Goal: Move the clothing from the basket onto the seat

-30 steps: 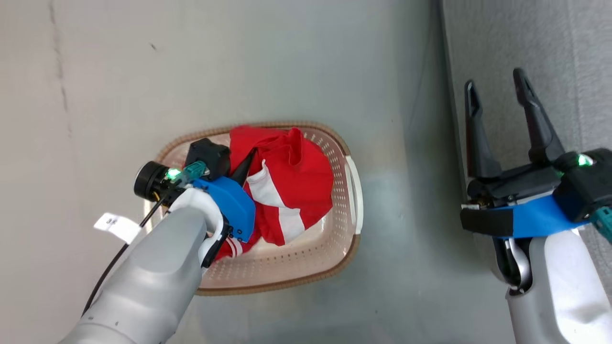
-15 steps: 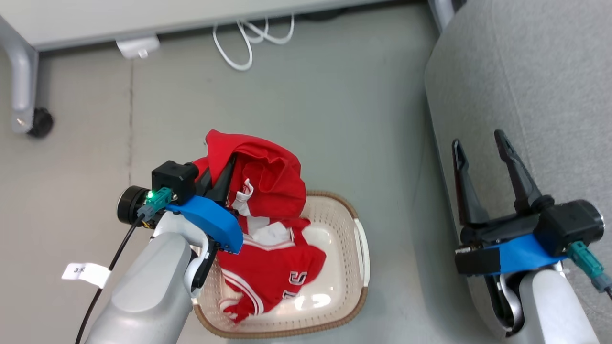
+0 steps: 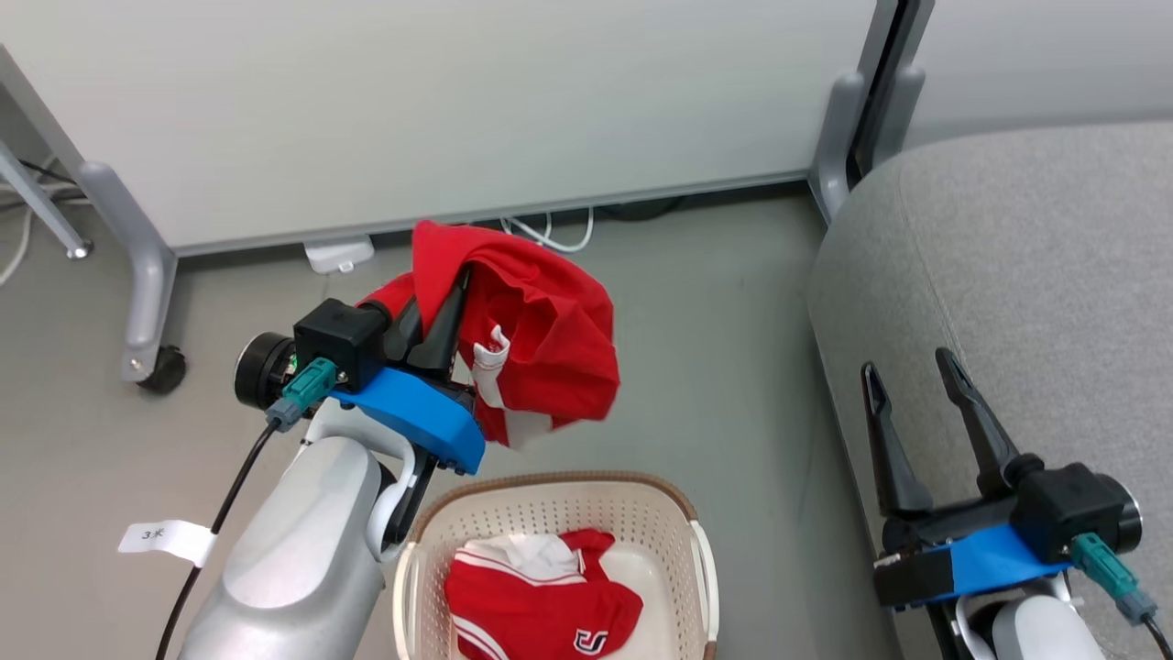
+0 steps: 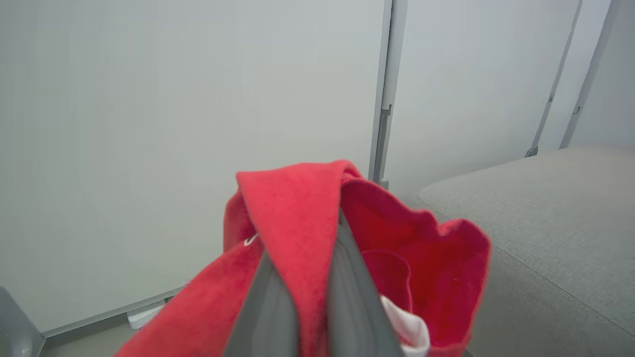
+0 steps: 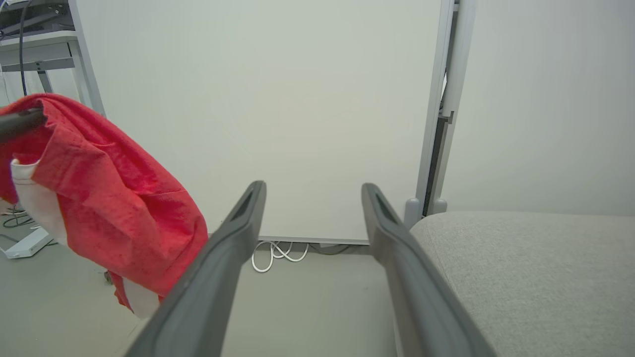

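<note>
Now, starting at your left: the left claw (image 3: 454, 298) is clamped on a fold of one red garment (image 3: 550, 339), which hangs clear above the basket (image 3: 550, 480). The basket sits on the floor (image 3: 715, 367), below and slightly right of that claw. Cloth drapes over both fingers and bunches to the claw's right, so the depth of the pinch is hard to judge; it looks like a thin fold. A second red garment (image 3: 541, 610) lies in the bottom of the basket, untouched.

Further right, across a strip of bare floor, is the seat (image 3: 1026, 275). From the loaded claw it lies straight to the right, its near edge running away from you. The right claw (image 3: 907, 362) hovers over that edge, fingers spread wide with nothing between them. It is the nearer arm to the seat, but your load is on the left. I judge the carry to be a rightward sweep across the gap, high enough for the hanging tail to clear the cushion's edge.
</note>
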Controlling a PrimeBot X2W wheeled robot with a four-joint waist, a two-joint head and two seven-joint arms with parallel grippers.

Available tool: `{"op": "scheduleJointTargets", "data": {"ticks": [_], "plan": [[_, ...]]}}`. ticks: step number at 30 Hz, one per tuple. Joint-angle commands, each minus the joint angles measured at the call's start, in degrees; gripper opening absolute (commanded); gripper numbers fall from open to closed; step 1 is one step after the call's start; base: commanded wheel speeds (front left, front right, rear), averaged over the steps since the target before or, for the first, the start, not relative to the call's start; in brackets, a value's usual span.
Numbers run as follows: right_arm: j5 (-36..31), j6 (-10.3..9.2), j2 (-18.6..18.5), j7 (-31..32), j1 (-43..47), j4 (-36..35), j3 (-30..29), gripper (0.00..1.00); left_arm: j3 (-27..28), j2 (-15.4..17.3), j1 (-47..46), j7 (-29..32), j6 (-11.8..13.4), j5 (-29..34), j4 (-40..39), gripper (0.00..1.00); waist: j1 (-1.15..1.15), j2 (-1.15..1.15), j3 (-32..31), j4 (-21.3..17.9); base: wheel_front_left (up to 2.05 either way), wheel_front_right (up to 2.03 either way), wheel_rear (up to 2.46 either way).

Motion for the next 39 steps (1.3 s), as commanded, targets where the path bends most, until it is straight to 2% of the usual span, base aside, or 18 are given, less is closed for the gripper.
{"op": "scheduleJointTargets", "data": {"ticks": [1, 15, 28, 34, 39], "plan": [[0.5, 0.03, -0.2, -0.2, 1.7, 0.2, -0.2, 1.0, -0.3, 0.1, 0.2, -0.3, -0.5, 0.4, -0.8, 0.0, 0.02, -0.01, -2.1, 0.6, 0.0, 0.0, 0.0], [0.9, 0.03, -0.2, -0.2, 4.7, 0.0, 0.0, 1.0, -3.8, 0.8, -3.1, -0.2, -0.5, -0.1, -6.9, 0.0, 0.02, -0.01, -5.4, 1.6, 0.0, 0.0, 0.0], [0.3, 0.03, -0.2, -0.2, 3.5, -0.5, 0.8, 1.0, -4.3, 1.0, -2.6, -0.2, -0.5, -0.1, -7.8, 0.0, 0.02, -0.01, -4.9, 1.8, 0.0, 0.0, 0.0], [-1.1, 0.03, -0.2, -0.2, 1.3, -0.2, 4.7, 1.0, -4.4, 0.8, -3.2, -0.2, -0.5, 0.1, -8.0, 0.0, 0.02, -0.01, -4.3, 2.1, 0.0, 0.0, 0.0], [-2.7, 0.03, -0.5, -0.2, -2.7, 1.8, 13.6, 1.0, -4.8, 0.4, -3.9, -0.2, -0.5, 0.3, -8.0, 0.0, 0.02, -0.01, -3.6, 2.7, 0.0, 0.0, 0.0]]}}
